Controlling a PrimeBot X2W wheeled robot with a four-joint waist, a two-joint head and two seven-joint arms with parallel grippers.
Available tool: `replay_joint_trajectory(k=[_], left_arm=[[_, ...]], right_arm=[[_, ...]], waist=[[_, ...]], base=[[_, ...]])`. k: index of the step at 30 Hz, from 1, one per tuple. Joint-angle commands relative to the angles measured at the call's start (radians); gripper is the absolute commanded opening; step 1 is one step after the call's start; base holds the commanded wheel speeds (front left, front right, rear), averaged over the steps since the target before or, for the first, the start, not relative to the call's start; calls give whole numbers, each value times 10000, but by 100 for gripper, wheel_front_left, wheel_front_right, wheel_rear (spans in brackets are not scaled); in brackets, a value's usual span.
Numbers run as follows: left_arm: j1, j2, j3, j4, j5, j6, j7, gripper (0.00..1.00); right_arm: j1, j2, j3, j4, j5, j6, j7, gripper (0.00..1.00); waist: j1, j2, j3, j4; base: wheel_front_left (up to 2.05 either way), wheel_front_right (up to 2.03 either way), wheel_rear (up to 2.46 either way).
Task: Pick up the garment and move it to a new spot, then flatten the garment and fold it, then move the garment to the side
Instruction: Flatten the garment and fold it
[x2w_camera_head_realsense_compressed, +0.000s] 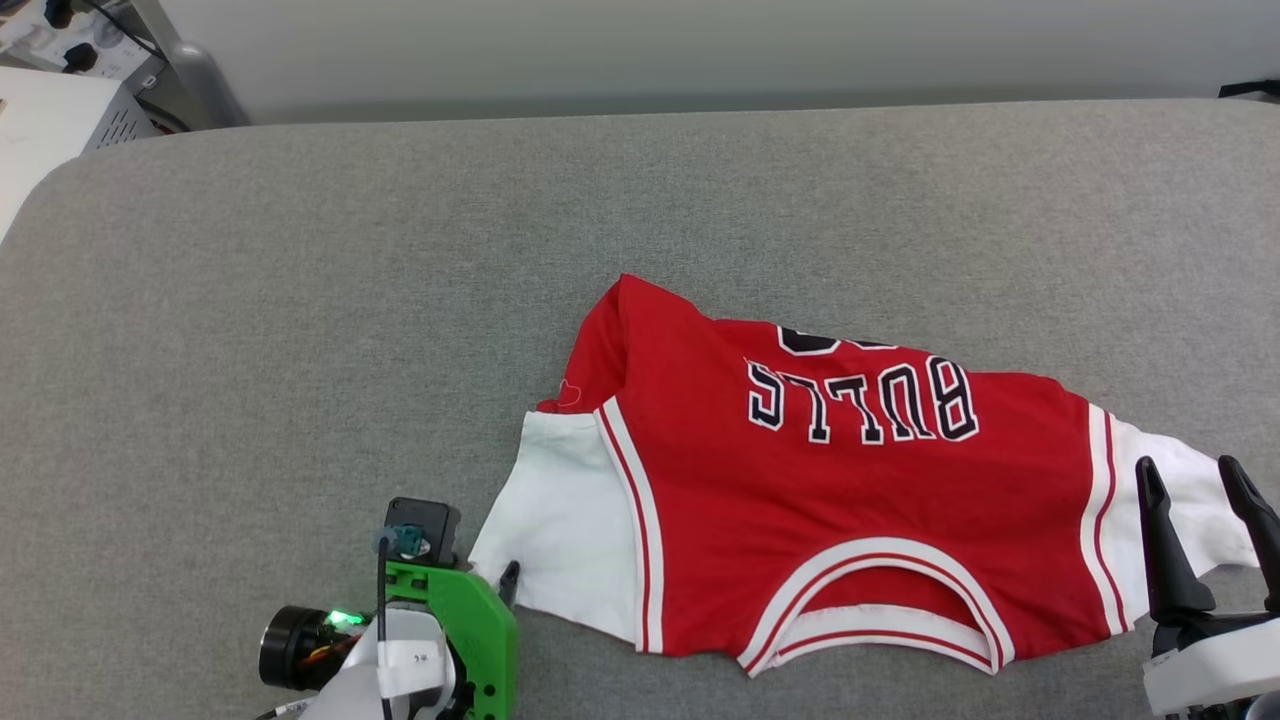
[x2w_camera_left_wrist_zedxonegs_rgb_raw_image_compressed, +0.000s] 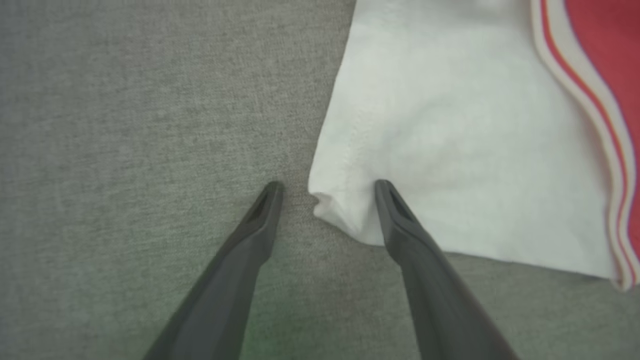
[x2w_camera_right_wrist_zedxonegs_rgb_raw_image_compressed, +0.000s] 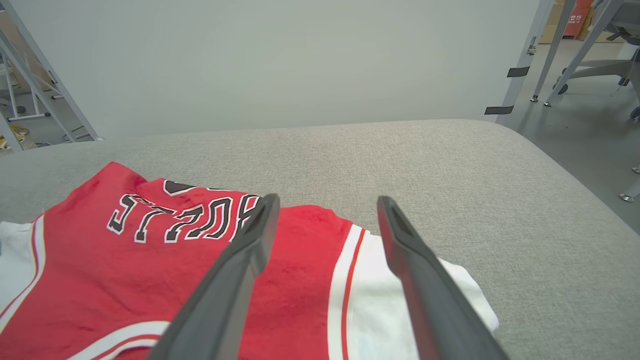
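The garment (x2w_camera_head_realsense_compressed: 850, 500), a red jersey with white sleeves, lies face up on the grey table (x2w_camera_head_realsense_compressed: 300, 300), collar toward me and "BULLS" upside down. Its far part is folded over, so little of the number shows. My left gripper (x2w_camera_head_realsense_compressed: 505, 585) is low at the left sleeve's near corner. In the left wrist view this gripper (x2w_camera_left_wrist_zedxonegs_rgb_raw_image_compressed: 327, 186) is open, with the white sleeve corner (x2w_camera_left_wrist_zedxonegs_rgb_raw_image_compressed: 330, 205) between its fingers. My right gripper (x2w_camera_head_realsense_compressed: 1195, 480) stands open over the right sleeve (x2w_camera_head_realsense_compressed: 1180, 500). Seen from the right wrist, that gripper (x2w_camera_right_wrist_zedxonegs_rgb_raw_image_compressed: 327, 200) is above the garment (x2w_camera_right_wrist_zedxonegs_rgb_raw_image_compressed: 150, 270), holding nothing.
A white equipment box (x2w_camera_head_realsense_compressed: 50, 120) and a metal post (x2w_camera_head_realsense_compressed: 200, 70) stand beyond the table's far left corner. In the right wrist view the table's rounded right edge (x2w_camera_right_wrist_zedxonegs_rgb_raw_image_compressed: 575, 190) drops to the floor, where frame legs (x2w_camera_right_wrist_zedxonegs_rgb_raw_image_compressed: 525, 55) and a chair (x2w_camera_right_wrist_zedxonegs_rgb_raw_image_compressed: 600, 70) stand.
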Motion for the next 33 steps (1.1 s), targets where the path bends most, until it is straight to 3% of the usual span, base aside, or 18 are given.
replay_joint_trajectory(k=[1, 8, 12, 22, 29, 33], left_arm=[[183, 43, -115, 498, -166, -72, 233, 0], [312, 46, 176, 356, -440, -45, -251, 0], [490, 341, 590, -561, -635, 106, -517, 0], [1144, 1061, 1149, -3121, -1062, 509, 198, 0], [1444, 1342, 1046, -4544, -1409, 498, 1078, 0], [1453, 1502, 991, -5017, -1463, 532, 1476, 0]], right_arm=[[-172, -39, 4, 58, -59, -7, -28, 100], [-25, -161, -64, 163, -110, -7, 2, 100], [287, -329, -137, 386, -279, -7, 603, 100], [605, -310, -571, 510, -697, -7, 3886, 100], [401, -303, -1261, 563, -935, -7, 6300, 100], [1, -331, -1626, 762, -1181, -7, 7147, 100]], waist=[[0, 0, -40, -4], [0, 0, -420, 248], [0, 0, -818, 566], [0, 0, -935, 933], [0, 0, -626, 1081], [0, 0, -392, 1149]], base=[[0, 0, 0], [0, 0, 0], [0, 0, 0], [0, 0, 0], [0, 0, 0], [0, 0, 0]])
